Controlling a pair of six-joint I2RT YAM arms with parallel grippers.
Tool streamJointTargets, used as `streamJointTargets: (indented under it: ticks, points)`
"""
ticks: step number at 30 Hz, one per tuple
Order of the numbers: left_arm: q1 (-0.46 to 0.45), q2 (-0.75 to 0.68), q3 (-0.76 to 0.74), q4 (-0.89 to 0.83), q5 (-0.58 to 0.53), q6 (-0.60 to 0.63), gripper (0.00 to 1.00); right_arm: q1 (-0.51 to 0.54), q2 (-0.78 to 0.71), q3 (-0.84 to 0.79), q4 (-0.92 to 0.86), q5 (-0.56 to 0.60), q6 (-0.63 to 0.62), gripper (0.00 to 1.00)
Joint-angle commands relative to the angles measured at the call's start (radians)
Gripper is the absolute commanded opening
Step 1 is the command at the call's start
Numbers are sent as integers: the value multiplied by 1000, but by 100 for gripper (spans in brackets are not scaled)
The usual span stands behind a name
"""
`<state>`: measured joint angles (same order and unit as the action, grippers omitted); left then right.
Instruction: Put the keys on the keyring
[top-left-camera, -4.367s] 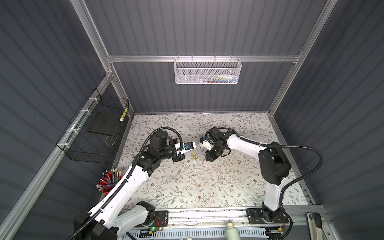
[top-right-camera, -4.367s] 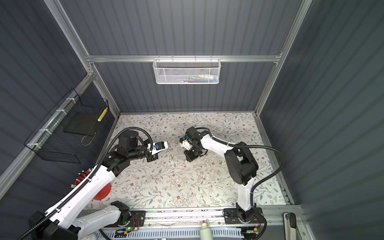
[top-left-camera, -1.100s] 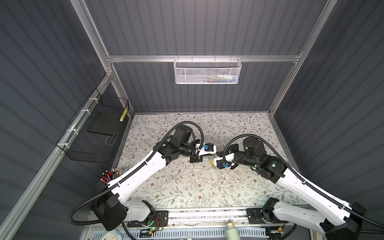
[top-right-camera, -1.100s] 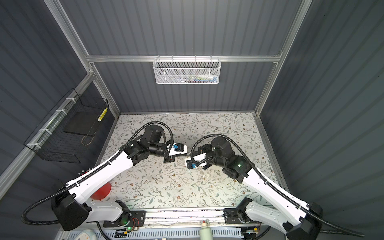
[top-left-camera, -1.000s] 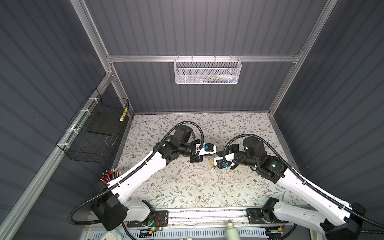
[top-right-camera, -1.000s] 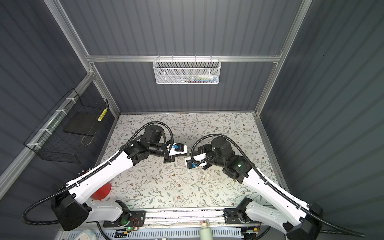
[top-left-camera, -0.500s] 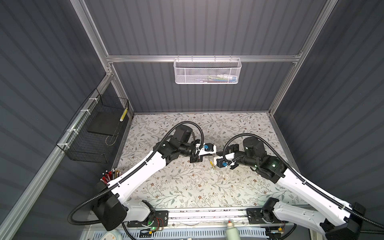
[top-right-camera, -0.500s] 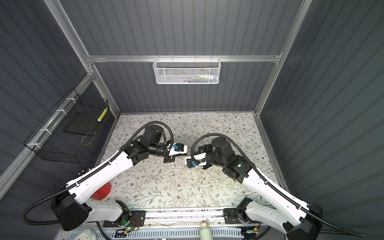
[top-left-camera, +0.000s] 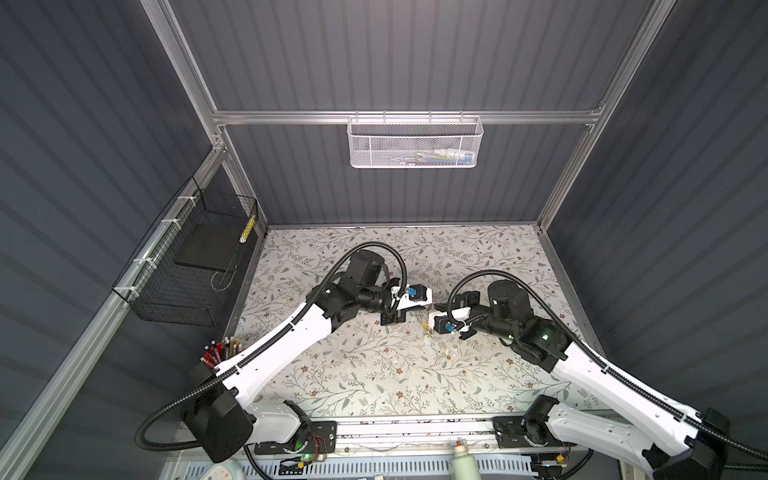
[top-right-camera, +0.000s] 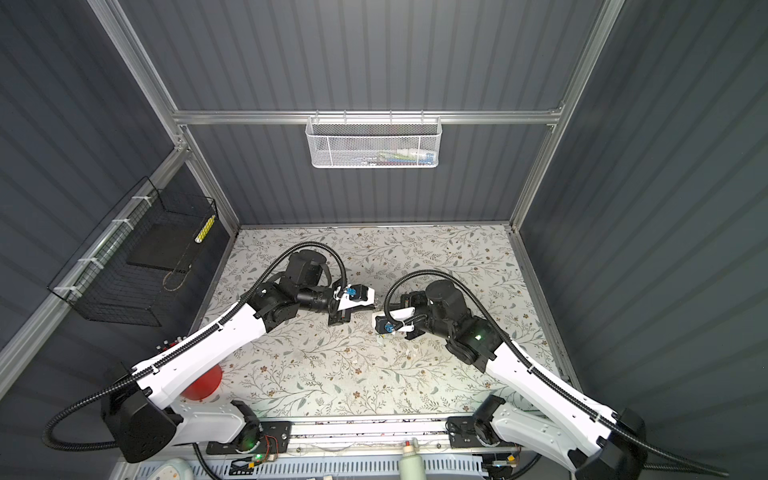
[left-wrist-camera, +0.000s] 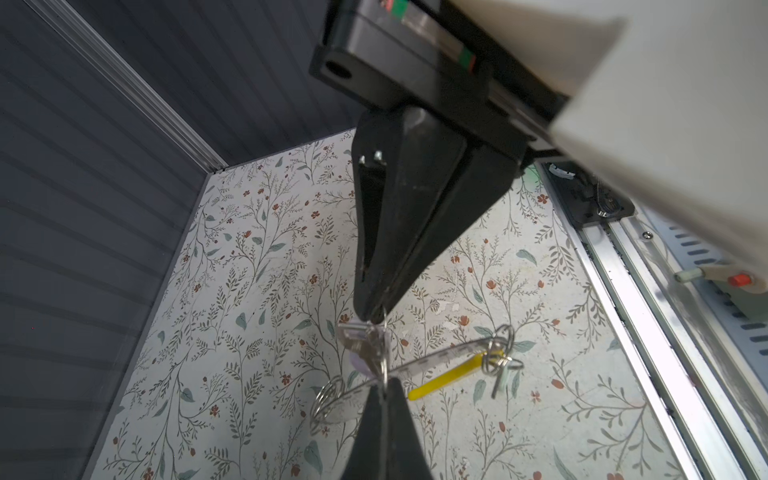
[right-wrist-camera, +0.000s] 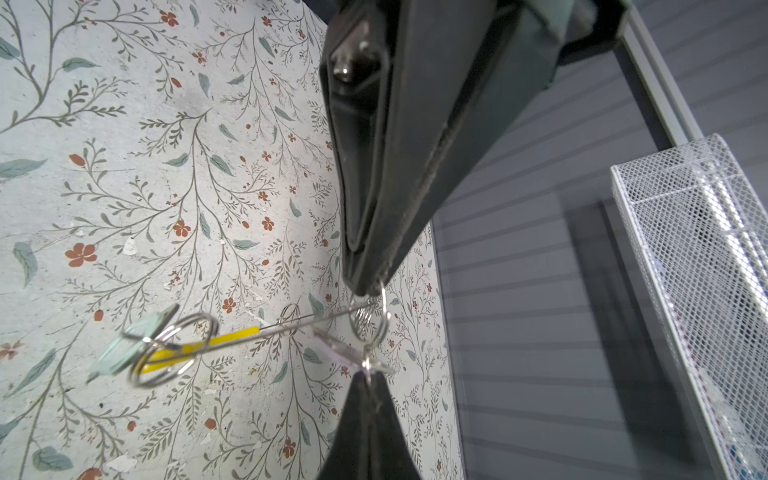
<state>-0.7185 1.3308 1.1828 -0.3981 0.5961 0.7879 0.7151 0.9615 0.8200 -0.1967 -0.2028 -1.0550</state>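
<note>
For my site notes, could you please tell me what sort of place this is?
Probably an enclosed robot work cell: dark ribbed wall panels on an aluminium frame, around a floral table with two mounted robot arms.

two robot arms (top-left-camera: 291, 332), two baskets (top-left-camera: 415, 120), one keyring (left-wrist-camera: 444, 380), two pale keys (right-wrist-camera: 116, 349) in view

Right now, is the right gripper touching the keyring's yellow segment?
Apart. The right wrist view shows the right gripper shut on a small metal ring, while the keyring's yellow segment lies clear of its jaws, with a plain gap between them.
</note>
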Motion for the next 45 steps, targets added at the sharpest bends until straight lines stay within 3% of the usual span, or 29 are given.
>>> streamJointTargets:
  ticks: [1,15,24,27,30,34,40,45]
  points:
    - [16,-37,-18,35,23,-36,0,-17,-20,-17,20,8,49,0]
    - [21,-38,-24,37,56,-31,0,-48,1,-2,0,-56,118,0]
    - [26,-32,-35,144,89,-113,0,-46,-6,-33,51,-115,154,0]
    - [38,-26,-45,200,127,-168,0,-46,1,-54,85,-119,193,8]
    - [46,-15,-51,226,159,-191,0,-49,-2,-60,110,-99,269,25]
    - [52,-5,-55,252,190,-204,0,-59,-57,-97,149,-53,347,36]
    - [61,8,-79,371,230,-267,0,-94,-156,-123,245,-114,521,43]
    - [61,16,-75,408,255,-286,0,-93,-162,-87,249,-161,598,43]
